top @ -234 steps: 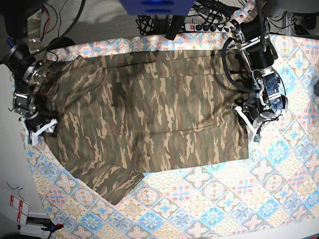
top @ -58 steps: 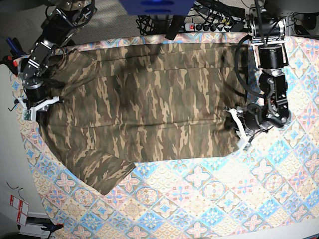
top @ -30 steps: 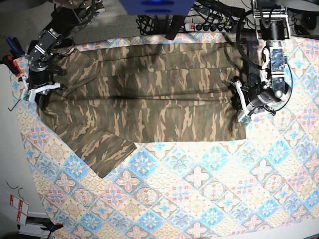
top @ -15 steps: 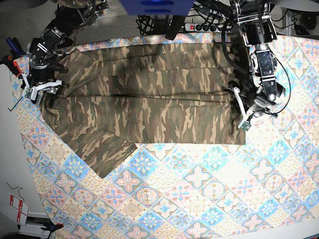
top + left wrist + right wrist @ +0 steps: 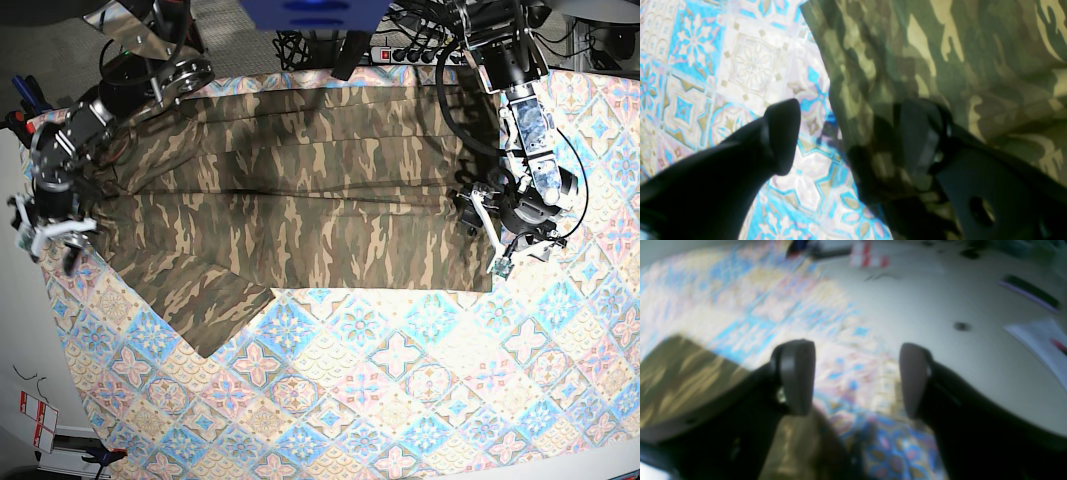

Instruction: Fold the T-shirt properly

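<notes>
Tiled cloth; T-shirt seemingly outside fingers.

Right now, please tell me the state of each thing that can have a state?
T-shirt: lying flat on the patterned cloth, partly folded lengthwise, one sleeve sticking out at the near corner, held by nothing.
Left hand: open, straddling the shirt's edge.
Right hand: open, empty, beside the shirt's other end.
Patterned cloth: spread flat.

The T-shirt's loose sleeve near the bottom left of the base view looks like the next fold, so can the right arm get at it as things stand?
Probably yes. The right gripper is open and empty at the T-shirt's edge, and nothing lies on the sleeve or the patterned cloth between them.
</notes>
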Robot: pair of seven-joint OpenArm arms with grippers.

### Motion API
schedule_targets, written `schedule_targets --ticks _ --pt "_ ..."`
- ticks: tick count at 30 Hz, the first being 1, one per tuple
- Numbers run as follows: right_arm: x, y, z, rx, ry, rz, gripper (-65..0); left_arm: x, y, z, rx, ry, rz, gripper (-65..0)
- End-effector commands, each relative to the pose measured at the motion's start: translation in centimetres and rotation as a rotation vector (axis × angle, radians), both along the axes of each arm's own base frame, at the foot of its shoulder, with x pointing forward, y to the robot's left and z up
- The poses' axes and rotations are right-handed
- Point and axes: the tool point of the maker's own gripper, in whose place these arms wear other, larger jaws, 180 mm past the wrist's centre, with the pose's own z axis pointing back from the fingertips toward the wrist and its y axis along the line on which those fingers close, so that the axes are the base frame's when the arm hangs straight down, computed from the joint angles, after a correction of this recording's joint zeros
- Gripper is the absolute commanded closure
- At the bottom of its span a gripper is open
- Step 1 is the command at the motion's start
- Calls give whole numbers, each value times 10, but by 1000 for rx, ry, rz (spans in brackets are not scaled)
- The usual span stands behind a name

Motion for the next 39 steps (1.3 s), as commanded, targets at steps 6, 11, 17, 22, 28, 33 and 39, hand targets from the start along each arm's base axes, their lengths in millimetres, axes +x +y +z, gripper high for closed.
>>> schedule_targets --ticks 6,11,17,22,28,33,39 --pt "55 0 15 38 -6 74 -389 11 4 13 9 -49 1 -459" --pt "74 -17 -1 137 28 97 -389 8 4 11 10 -38 2 -459" --pt "76 -33 -26 270 89 114 -389 7 4 10 11 -34 3 -456" --pt "75 -22 -40 296 123 167 -389 7 -3 8 -5 -32 4 -455" --pt "70 7 -64 296 230 266 -389 6 -5 7 -10 -30 4 -456" --pt "62 29 -83 305 307 329 -389 -2 -4 2 -8 -12 4 -455" --pt "52 50 -101 302 387 398 -389 -10 -2 -3 -2 6 5 -455"
